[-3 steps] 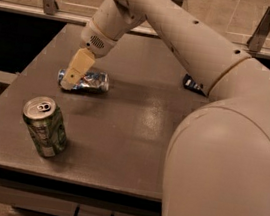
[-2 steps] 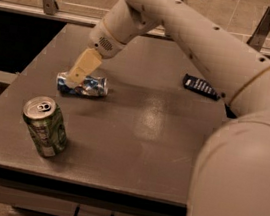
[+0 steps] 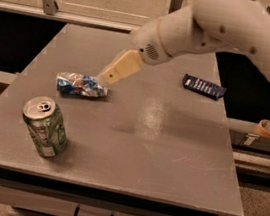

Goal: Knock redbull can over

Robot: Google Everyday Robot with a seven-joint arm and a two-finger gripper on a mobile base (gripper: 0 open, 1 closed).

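Observation:
The redbull can [image 3: 81, 85] is a crushed blue-and-silver can. It lies on its side on the grey table [image 3: 161, 134], left of centre. My gripper [image 3: 107, 77] hangs on the white arm that reaches in from the upper right. Its tan fingers [image 3: 116, 69] point down and to the left, and the tips are just above and to the right of the can's right end. Nothing is held in it.
A green can [image 3: 45, 127] with a silver top stands upright near the table's front left. A dark blue snack bar [image 3: 203, 86] lies at the right. A roll of tape [image 3: 266, 128] sits on a ledge off the right edge.
The arm has swung up and to the right, and the gripper has lifted off the redbull can toward its right end. The can lies in the same place.

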